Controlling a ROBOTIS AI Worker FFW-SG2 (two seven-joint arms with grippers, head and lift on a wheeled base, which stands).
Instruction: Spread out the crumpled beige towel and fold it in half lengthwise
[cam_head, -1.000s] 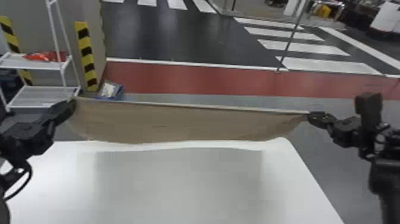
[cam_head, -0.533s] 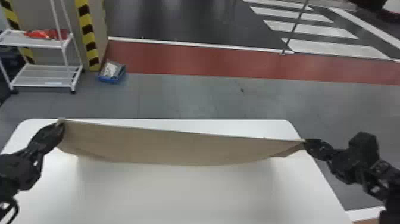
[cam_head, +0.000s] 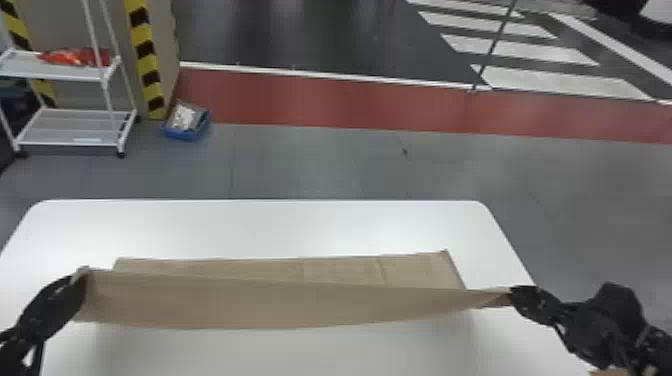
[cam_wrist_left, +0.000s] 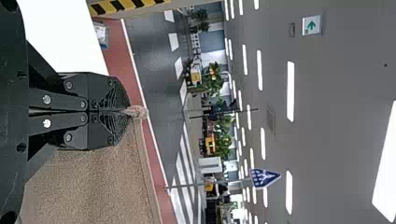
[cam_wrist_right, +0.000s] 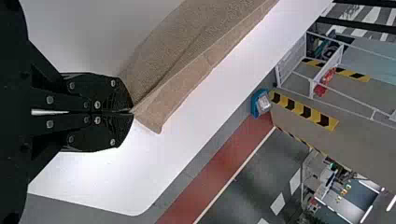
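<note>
In the head view the beige towel (cam_head: 280, 305) is stretched between both grippers above the table, and its far part lies flat on the tabletop behind the raised edge. My left gripper (cam_head: 82, 280) holds one corner at the left; my right gripper (cam_head: 514, 295) holds the other at the right. The left wrist view has the left gripper (cam_wrist_left: 128, 111) shut on a bunched corner, with the towel (cam_wrist_left: 93, 186) hanging beside it. In the right wrist view the right gripper (cam_wrist_right: 131, 112) is shut on the towel (cam_wrist_right: 182, 70), whose far edge rests on the table.
The white table (cam_head: 260, 225) has rounded far corners, and its bare surface extends behind and in front of the towel. On the floor beyond stand a white shelf cart (cam_head: 70, 130) and a blue bin (cam_head: 187, 131), both at the left.
The head view has tilted down, showing more table. Both grippers have lowered with the towel taut between them, and its far portion now lies on the tabletop.
</note>
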